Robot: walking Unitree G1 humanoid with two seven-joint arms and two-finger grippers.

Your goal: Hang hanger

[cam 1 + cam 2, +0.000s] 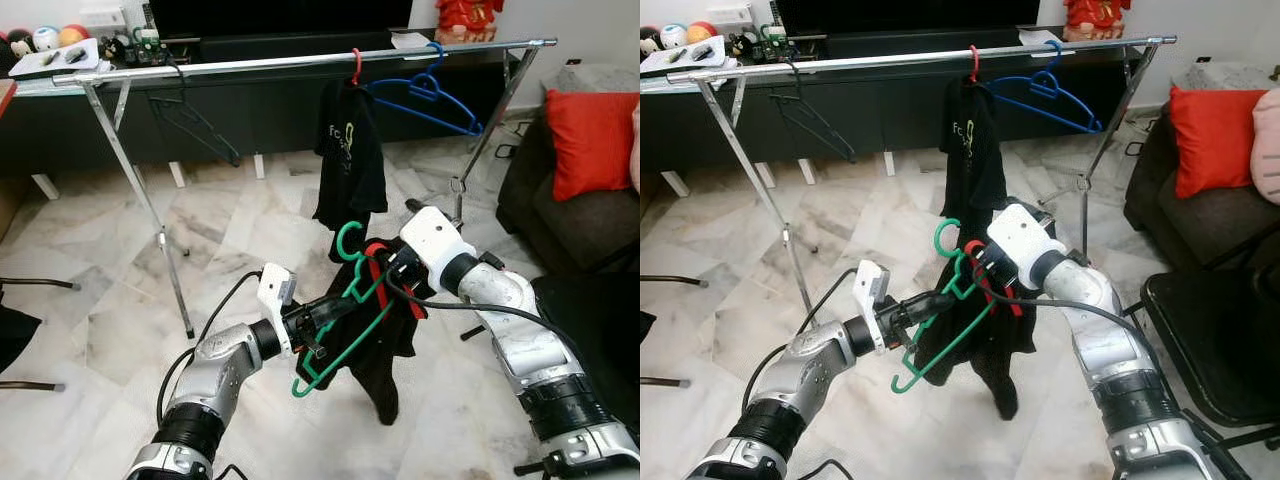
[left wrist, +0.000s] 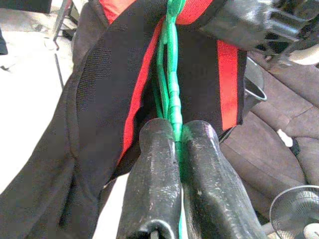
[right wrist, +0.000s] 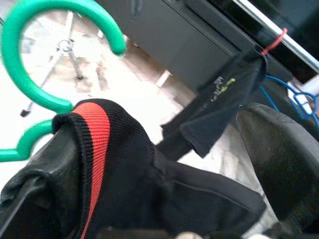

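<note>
Left gripper (image 1: 318, 318): its two black fingers (image 2: 154, 174) are pressed together on the lower arm of the green hanger (image 1: 345, 300), pinching the plastic; judged a steadying hold so the frame does not swing.
Right gripper (image 1: 392, 268): one finger lies under the red-trimmed collar of the black garment (image 1: 385, 345), the other stands well apart, so the jaws are spread; it looks to be working the neck over the hanger's shoulder, not clamping it.
Green hanger: held between the two grippers in front of the robot, tilted, hook (image 3: 35, 47) at the top, at about 11 o'clock from the right gripper; free of the rail.
Black garment: draped over the hanger's right side, hanging down toward 6 o'clock; whether it sits fully on both shoulders I cannot tell.
Step in hand: dressing the hanger, judged; hanging not yet done.
Rail (image 1: 300, 60): metal clothes rack at 12 o'clock, well apart from the hanger and above it.
On the rail: a black T-shirt (image 1: 350, 165) on a red hook, a bare blue hanger (image 1: 430, 100) just beside it at 2 o'clock, a dark wire hanger (image 1: 195, 125) toward 10 o'clock.
Free rail: a bare stretch between the dark wire hanger and the T-shirt, a likely place for the hook.
Sofa (image 1: 560, 200): at 3 o'clock, with a red cushion (image 1: 592, 140).
</note>
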